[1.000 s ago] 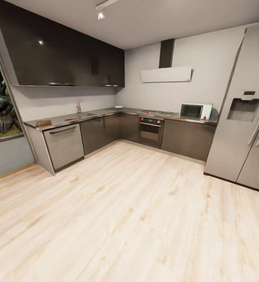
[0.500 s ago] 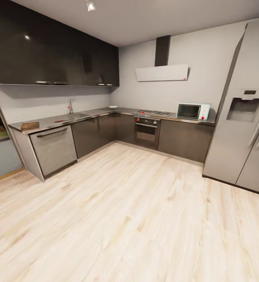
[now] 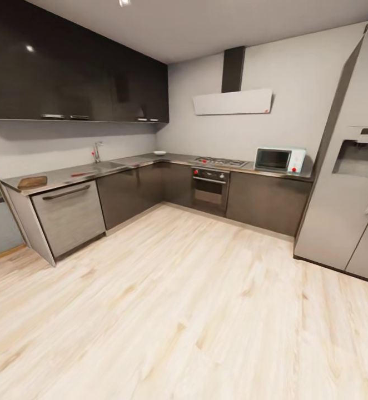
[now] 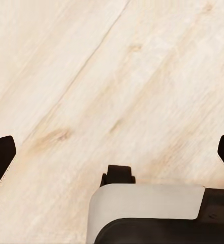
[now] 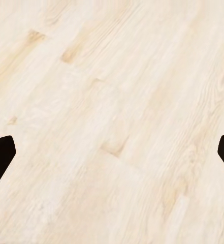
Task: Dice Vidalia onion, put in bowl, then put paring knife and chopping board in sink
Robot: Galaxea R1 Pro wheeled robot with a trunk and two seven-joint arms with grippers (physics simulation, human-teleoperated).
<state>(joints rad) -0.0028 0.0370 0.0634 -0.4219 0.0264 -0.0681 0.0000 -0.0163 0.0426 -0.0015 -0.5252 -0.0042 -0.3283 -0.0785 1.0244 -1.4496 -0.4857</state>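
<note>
The Vidalia onion cannot be made out from here; presumably it lies in the grey steel sink (image 3: 110, 165) under the chrome tap (image 3: 97, 151). A small, firm, slick bulb, likely best pinched across its middle. On the reflective grey table (image 3: 59, 175): one dark-brown wooden chopping board (image 3: 32, 181), one orange-red-handled paring knife (image 3: 79, 174), one white bowl (image 3: 160, 153) — all far off. Both grippers' fingers (image 4: 1, 155) (image 5: 0, 152) are spread wide, empty, over pale wood floor (image 3: 184, 311).

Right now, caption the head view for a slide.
L-shaped kitchen across pale wood floor: chopping board on countertop, sink, fridge right.
</note>
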